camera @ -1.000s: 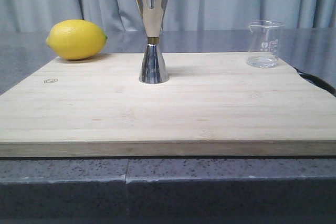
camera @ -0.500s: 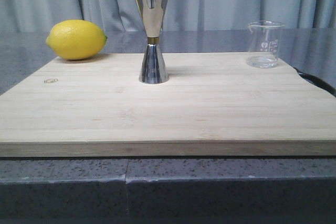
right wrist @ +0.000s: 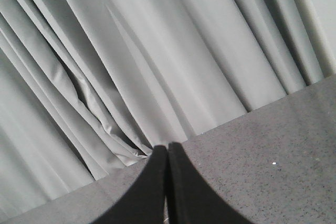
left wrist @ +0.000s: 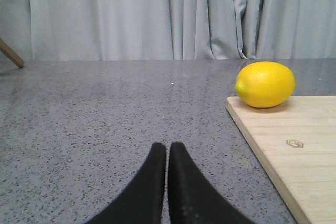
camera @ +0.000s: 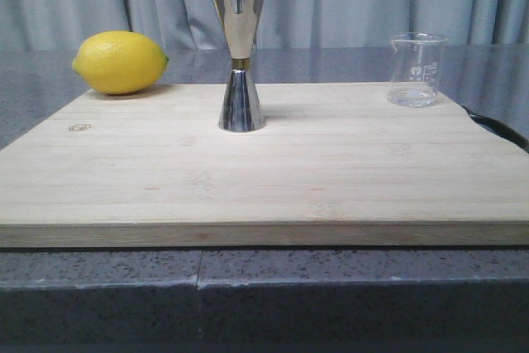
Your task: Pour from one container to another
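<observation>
Since the earlier frames nothing has visibly moved; jigger, beaker and lemon stand as they did.

Front view: a steel jigger stands upright near the middle of the wooden board. A glass beaker stands upright at the board's far right corner, well apart from the jigger, with what looks like a little clear liquid at its bottom. A lemon lies at the far left corner. The board rests on the grey worktop.

Left wrist view: the left claw has its fingers pressed together, holding nothing, low over bare worktop, to the left of the board's lemon corner.

Right wrist view: the right claw is likewise closed and empty, tilted toward the curtain.

Judgement: both vessels stand free and ungripped, a layout fitting either the stage ahead of pouring or the one after it; the jigger's contents cannot be seen.
</observation>
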You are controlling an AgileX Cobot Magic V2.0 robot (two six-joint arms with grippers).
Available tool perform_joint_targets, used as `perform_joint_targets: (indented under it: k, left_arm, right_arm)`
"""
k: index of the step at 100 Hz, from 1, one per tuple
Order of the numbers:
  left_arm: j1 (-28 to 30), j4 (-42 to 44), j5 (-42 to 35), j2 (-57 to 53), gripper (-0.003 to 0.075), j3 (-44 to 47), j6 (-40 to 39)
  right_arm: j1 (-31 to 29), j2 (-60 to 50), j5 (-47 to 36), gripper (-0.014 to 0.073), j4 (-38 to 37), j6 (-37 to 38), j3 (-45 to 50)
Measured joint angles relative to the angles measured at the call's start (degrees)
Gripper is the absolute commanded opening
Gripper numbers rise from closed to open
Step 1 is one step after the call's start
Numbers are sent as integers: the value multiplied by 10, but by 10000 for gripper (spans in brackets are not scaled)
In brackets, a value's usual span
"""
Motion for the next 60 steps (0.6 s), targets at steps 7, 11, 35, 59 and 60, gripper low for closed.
perform_joint_targets:
  k: [7, 11, 35, 59, 60]
  left_arm:
    - [0, 0, 0, 0, -19, 0, 0]
    - [0, 0, 0, 0, -19, 0, 0]
    - [0, 0, 0, 0, -19, 0, 0]
    - [0, 0, 0, 0, -19, 0, 0]
    - [0, 0, 0, 0, -19, 0, 0]
  right_arm:
    - [0, 0, 0, -71, 0, 0, 0]
    - [0, 0, 0, -71, 0, 0, 0]
    - [-4, -15, -5, -71, 0, 0, 9]
    - [-66, -128, 12, -71, -5, -3, 99]
    - [-68, -132, 13, -71, -6, -3, 102]
